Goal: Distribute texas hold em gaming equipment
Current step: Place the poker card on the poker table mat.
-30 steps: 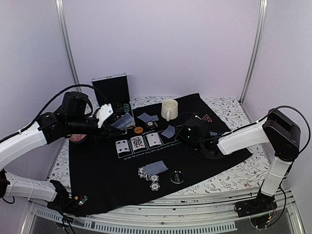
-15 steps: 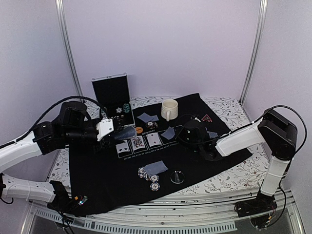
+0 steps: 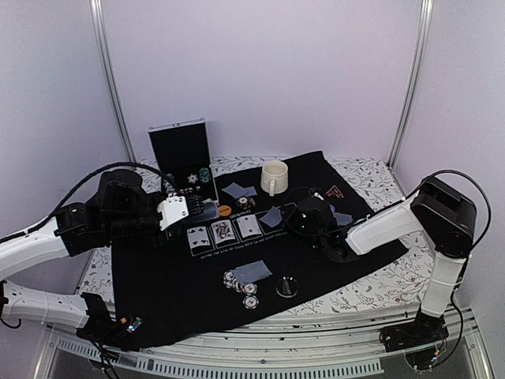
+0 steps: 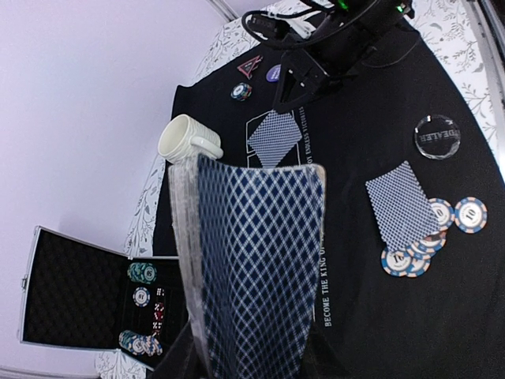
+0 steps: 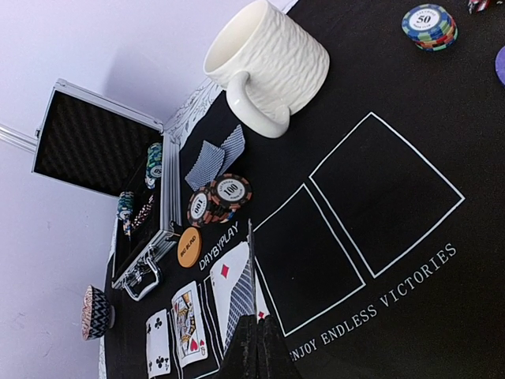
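The deck of grey-blue-backed playing cards [image 4: 252, 260] stands upright in the left gripper [image 3: 180, 209], whose fingers are clamped on its lower end. It hangs above the rear left part of the black mat [image 3: 173, 292], just in front of the open case [image 3: 180, 150]. More poker chips [image 4: 142, 272] sit in the case's foam tray.

Right of the deck, three face-up cards [image 3: 223, 230] lie in a row on the mat's printed boxes. The orange disc [image 3: 224, 211] is just behind them. Two striped chips [image 5: 221, 197] and a face-down pair of cards [image 3: 238, 190] sit between the orange disc and the cream mug [image 3: 274, 177].

The right gripper [image 5: 256, 347] is low over the mat, to the right of the printed boxes, with its fingers together. They seem to pinch a single card [image 5: 241, 304], but the wrist view shows it almost edge-on, so the grip is not certain.

Near the front edge lies a second face-down pair [image 3: 254, 271], with several chips touching its near side [image 3: 237, 280] and one chip [image 3: 250, 301] a little apart. The clear dealer disc [image 4: 436, 136] rests to the right of that pile. At the rear right are the red-edged triangle [image 3: 334, 191], the purple disc [image 4: 273, 73] and a short chip stack [image 5: 430, 26].
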You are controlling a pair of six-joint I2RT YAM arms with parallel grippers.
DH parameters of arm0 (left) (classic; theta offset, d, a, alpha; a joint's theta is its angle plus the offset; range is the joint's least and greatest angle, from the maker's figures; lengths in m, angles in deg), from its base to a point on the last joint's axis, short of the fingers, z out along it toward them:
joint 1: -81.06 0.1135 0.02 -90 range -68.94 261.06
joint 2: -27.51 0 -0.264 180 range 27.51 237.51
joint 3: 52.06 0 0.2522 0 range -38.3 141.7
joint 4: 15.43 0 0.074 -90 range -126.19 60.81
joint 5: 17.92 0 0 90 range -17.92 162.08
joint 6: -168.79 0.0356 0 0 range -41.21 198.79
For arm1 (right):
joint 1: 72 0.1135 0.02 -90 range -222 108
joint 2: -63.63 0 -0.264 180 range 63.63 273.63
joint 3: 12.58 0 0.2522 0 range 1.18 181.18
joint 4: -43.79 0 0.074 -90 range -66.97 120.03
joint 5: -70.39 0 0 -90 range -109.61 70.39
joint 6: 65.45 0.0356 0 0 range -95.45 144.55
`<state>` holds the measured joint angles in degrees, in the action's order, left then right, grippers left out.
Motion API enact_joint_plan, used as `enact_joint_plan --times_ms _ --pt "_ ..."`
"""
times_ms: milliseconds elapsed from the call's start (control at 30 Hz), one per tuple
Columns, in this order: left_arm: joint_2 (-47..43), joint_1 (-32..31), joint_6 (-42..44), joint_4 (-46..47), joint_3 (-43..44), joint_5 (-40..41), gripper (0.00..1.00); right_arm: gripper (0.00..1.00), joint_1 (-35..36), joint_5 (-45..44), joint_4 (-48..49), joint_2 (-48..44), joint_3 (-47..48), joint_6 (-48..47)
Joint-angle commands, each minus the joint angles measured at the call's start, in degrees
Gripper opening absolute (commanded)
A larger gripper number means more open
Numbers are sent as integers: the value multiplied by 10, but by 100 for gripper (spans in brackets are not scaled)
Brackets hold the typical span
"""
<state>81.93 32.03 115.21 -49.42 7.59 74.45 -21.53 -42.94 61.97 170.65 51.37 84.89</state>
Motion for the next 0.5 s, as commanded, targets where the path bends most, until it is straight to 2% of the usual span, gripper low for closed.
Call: enact_joint_plan --times_ms 0,300,467 --pt "1 -7 -1 30 -8 20 28 1 -14 18 16 29 5 36" --pt "1 -6 -5 38 -7 36 30 2 -25 20 -10 94 83 50" --pt "-1 -6 -8 38 -6 35 30 5 -28 4 -23 106 81 73"
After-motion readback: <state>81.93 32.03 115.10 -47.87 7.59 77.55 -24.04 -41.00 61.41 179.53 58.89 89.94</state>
